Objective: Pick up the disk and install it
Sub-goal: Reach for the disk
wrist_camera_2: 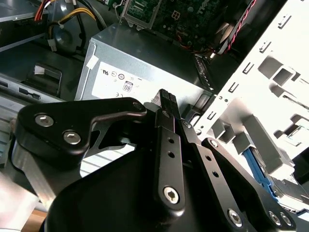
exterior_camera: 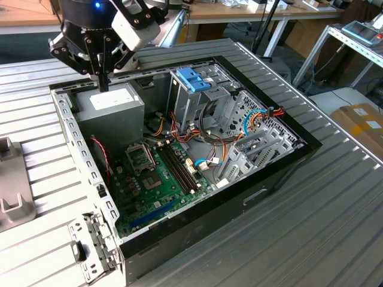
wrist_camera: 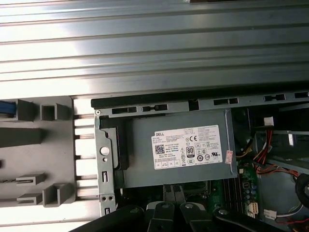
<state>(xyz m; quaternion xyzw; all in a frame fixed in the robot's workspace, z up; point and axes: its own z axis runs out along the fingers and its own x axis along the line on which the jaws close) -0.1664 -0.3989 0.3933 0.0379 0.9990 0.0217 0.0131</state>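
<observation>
ribbed metal surface [exterior_camera: 335,209], open computer case [exterior_camera: 281,173]; pincer [exterior_camera: 103,84] pressed together above power supply [exterior_camera: 114,103]; disk [wrist_camera: 4,108], light-blue edged, in grey holder [wrist_camera: 29,137].

- The disk [wrist_camera_2: 255,166] shows as a blue edge in the second wrist view, the rest hidden behind the grey holder [wrist_camera_2: 263,152] and the gripper [wrist_camera_2: 166,99].
- The holder runs off the first wrist view's edge.
- The exterior view's top edge cuts the arm [exterior_camera: 90,18].
</observation>
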